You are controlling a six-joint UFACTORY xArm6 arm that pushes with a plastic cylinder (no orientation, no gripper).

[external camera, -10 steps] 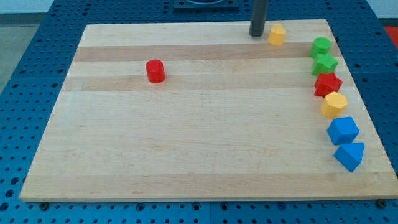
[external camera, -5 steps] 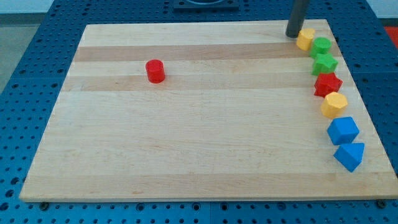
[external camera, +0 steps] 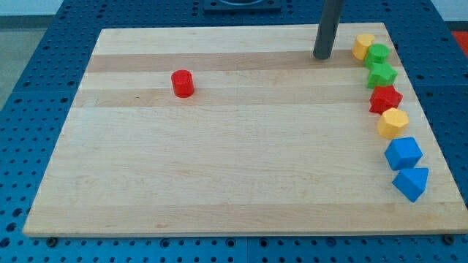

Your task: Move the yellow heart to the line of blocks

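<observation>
The yellow heart sits at the view's top right, touching the upper green block. Below it a line of blocks runs down the right side: a second green block, a red star, a yellow hexagon, a blue block and a blue triangle-like block. My tip is to the left of the yellow heart, apart from it.
A red cylinder stands alone at the upper left of the wooden board. The board lies on a blue perforated table.
The tip pushed the yellow heart rightward against the top green block, then drew back to the left and slightly down, leaving the heart at the line's top end.
</observation>
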